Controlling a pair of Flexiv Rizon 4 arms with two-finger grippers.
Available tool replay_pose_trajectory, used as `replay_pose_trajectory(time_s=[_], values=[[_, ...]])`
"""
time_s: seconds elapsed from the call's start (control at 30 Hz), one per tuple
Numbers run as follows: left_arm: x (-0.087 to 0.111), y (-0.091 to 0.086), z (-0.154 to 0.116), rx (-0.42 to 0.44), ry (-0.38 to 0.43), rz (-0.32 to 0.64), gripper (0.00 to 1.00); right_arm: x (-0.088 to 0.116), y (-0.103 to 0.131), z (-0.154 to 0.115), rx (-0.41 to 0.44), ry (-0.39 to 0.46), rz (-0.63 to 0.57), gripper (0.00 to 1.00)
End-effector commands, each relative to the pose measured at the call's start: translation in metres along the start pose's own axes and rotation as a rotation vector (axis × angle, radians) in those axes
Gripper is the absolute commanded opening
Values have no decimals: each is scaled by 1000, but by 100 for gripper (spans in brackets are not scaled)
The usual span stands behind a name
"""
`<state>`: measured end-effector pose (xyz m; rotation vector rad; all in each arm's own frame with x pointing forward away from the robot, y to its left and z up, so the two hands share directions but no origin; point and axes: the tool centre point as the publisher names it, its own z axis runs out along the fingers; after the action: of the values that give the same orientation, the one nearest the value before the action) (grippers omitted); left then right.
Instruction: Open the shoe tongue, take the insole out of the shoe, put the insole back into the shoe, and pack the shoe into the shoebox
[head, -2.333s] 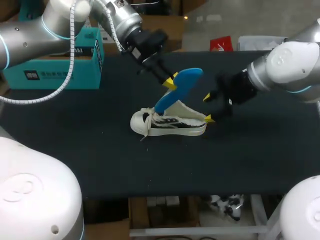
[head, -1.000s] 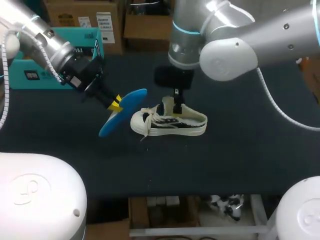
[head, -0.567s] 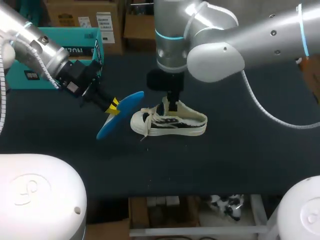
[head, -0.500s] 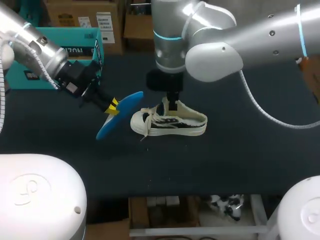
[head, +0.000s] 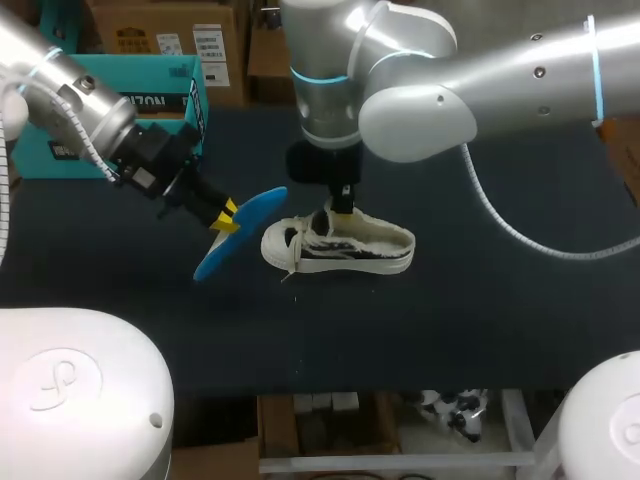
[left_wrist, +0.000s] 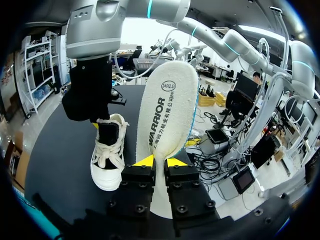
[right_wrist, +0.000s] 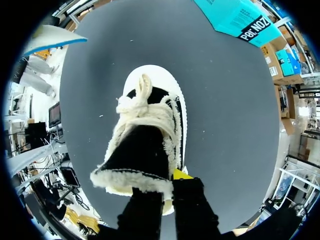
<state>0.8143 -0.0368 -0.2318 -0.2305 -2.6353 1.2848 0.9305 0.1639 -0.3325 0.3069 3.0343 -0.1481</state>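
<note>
A robotics lab: my left arm (head: 70, 85) and right arm (head: 470, 90), cabled grey machines, stand over a dark worktop (head: 500, 320).

Your cream shoe (head: 340, 245) stood on its sole, tongue (right_wrist: 142, 155) raised; the blue-backed insole (head: 238, 232) hung tilted beside its toe, teal shoebox (head: 140, 95) behind.

The shoe (head: 352, 246) lies mid-table (head: 480, 320), toe leftward. Just left of it is the insole (head: 240, 228), apparently clear of the surface. The shoebox (head: 150, 95) stands behind, far left.
</note>
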Motion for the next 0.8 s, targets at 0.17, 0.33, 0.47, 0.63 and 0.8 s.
replay_pose_trajectory(time_s=[0.17, 0.33, 0.47, 0.63, 0.8], values=[[-28, -12, -6, 40, 136, 76, 0, 8, -18, -15, -53, 34, 134, 0], [-40, -24, -10, 68, 202, 149, 0, 17, -29, -21, -93, 65, 280, 0], [-49, -31, -16, 95, 251, 194, 0, 25, -33, -25, -126, 82, 398, 0], [-59, -36, -29, 125, 287, 228, 0, 33, -35, -27, -195, 109, 567, 0], [-67, -39, -43, 156, 316, 263, 0, 39, -29, -31, -205, 122, 704, 0]])
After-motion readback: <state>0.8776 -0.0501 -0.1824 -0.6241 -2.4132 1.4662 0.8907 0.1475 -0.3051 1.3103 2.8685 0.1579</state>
